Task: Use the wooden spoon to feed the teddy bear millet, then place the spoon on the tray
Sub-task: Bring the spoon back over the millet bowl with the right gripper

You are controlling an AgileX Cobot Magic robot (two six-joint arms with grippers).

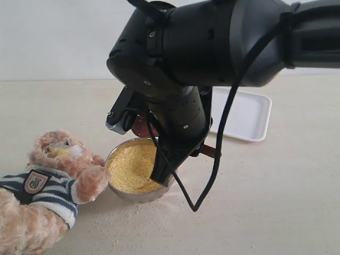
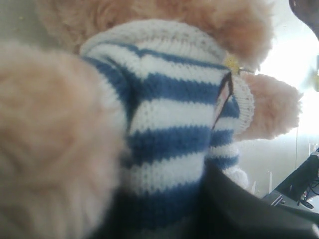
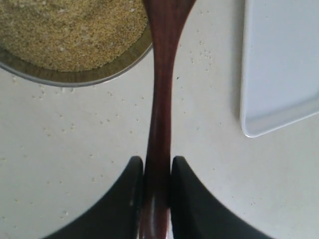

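The teddy bear (image 1: 48,186) lies on the surface (image 1: 276,207) at the near left, one paw touching the rim of the bowl (image 1: 127,195) just to its right. The millet (image 1: 133,169) fills the bowl, and loose grains lie around its near side. The wooden spoon (image 3: 160,99), its handle between the right pincer's (image 3: 157,164) fingers, reaches over the bowl's far rim. The tray (image 1: 249,114) lies at the far right, apart from the bowl.
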